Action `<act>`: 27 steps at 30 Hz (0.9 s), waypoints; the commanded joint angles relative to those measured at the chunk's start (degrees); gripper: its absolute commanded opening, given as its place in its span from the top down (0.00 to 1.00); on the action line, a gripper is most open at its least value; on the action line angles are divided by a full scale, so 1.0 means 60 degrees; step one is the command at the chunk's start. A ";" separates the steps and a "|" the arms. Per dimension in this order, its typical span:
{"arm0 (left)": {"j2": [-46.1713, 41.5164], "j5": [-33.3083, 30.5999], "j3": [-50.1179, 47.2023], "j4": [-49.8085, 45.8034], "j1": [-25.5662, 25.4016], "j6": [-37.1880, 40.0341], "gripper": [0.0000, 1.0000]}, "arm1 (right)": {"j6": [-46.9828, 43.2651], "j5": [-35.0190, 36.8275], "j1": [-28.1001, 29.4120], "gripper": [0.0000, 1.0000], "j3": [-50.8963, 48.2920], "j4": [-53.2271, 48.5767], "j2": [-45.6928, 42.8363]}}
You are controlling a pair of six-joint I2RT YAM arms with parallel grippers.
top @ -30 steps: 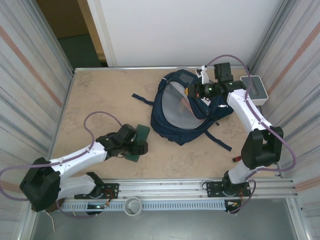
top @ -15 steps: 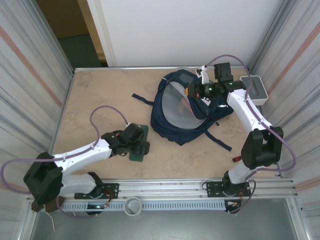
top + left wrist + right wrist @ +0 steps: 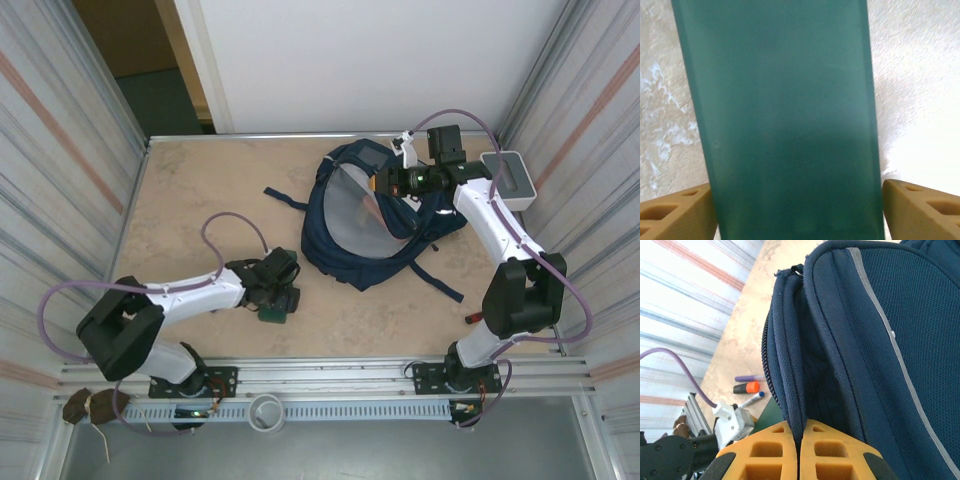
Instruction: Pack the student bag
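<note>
The student bag [image 3: 350,250] lies at the back right of the table, navy blue, with its mouth held wide and grey lining showing. My right gripper [image 3: 383,183] is shut on the bag's [image 3: 880,340] zipper rim, the fabric pinched between the orange fingertips [image 3: 777,440]. My left gripper [image 3: 280,298] is low over a flat dark green notebook [image 3: 272,314] just left of the bag. In the left wrist view the notebook [image 3: 785,120] lies lengthwise between the fingers [image 3: 675,215], which are closing on its two long edges.
A white-grey box [image 3: 508,175] sits at the right wall beside the right arm. A purple marker [image 3: 750,377], an orange highlighter [image 3: 746,387] and a blue-capped pen [image 3: 752,399] lie on the table. A small red thing [image 3: 470,318] lies by the right arm's base. Corrugated walls close both sides.
My left arm has come down over the green notebook, now mostly hidden under it, and the jaws have narrowed towards its edges. The right arm and bag have not moved.
</note>
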 commanded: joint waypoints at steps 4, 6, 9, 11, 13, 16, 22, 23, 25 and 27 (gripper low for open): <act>0.0266 -0.0111 -0.0277 0.0531 -0.0012 -0.0064 0.20 | -0.0111 -0.0053 0.0044 1.00 0.0000 0.0005 -0.0017; 0.0319 -0.0095 -0.0329 0.0604 -0.0018 -0.0063 0.20 | -0.0120 -0.0051 0.0059 1.00 0.0003 -0.0002 -0.0012; 0.0396 -0.0076 -0.0351 0.0603 -0.0021 -0.0065 0.15 | -0.0113 -0.0051 0.0073 1.00 0.0001 0.0002 -0.0003; 0.0414 -0.0065 -0.0379 0.0623 -0.0025 -0.0074 0.15 | -0.0119 -0.0041 0.0073 1.00 0.0000 -0.0007 -0.0015; 0.0361 -0.0061 -0.0380 0.0587 -0.0025 -0.0093 0.19 | -0.0120 -0.0037 0.0073 1.00 0.0001 -0.0008 -0.0016; -0.0032 -0.0125 -0.0381 0.0440 -0.0063 -0.0094 0.30 | -0.0134 0.0021 0.0070 1.00 0.0029 -0.0051 -0.0018; -0.1791 -0.0219 -0.0142 0.0545 -0.0589 0.1221 0.47 | -0.0596 0.0138 0.0044 1.00 0.0347 -0.0660 0.0007; -0.1928 -0.0330 0.0037 0.0459 -0.0724 0.1530 0.48 | -0.0812 0.0319 0.0044 1.00 0.0473 -0.1015 0.0004; -0.2054 -0.0538 0.0468 0.0140 -0.0925 0.2050 0.49 | -0.1080 0.0743 0.0027 1.00 0.0662 -0.1471 0.0000; -0.2025 -0.0474 0.1011 -0.0047 -0.1033 0.2532 0.49 | -0.1209 0.0945 0.0030 1.00 0.0821 -0.1714 -0.0035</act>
